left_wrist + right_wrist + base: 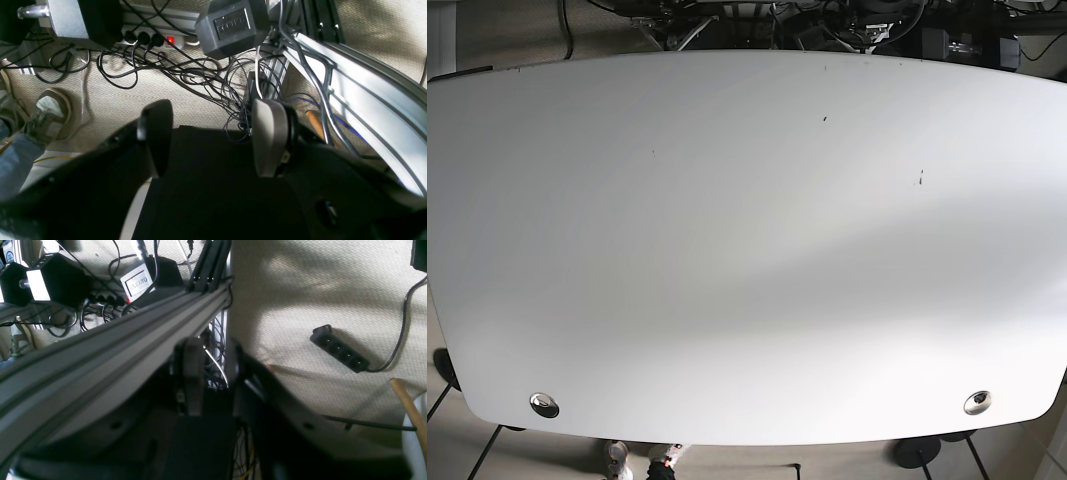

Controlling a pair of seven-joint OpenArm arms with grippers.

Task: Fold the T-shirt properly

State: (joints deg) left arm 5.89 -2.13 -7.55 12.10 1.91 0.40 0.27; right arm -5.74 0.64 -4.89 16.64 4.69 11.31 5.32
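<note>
In the left wrist view, the left gripper [213,140] fills the lower half of the frame with its two fingers spread wide and nothing between them; behind the gap lies a flat black panel, and beyond it beige woven carpet [110,100] strewn with tangled black cables [186,71]. A white power strip with a lit red switch [168,40] sits at upper centre, a grey sneaker [46,116] at the left edge, and a pale aluminium frame rail [367,96] runs down the right side. In the right wrist view, the right gripper [213,380] at centre has its fingers apart by a narrower gap, also empty; a black power strip [340,349] lies on carpet at right. The base view shows the bare white tabletop [747,240]; the T-shirt appears in no view.
</note>
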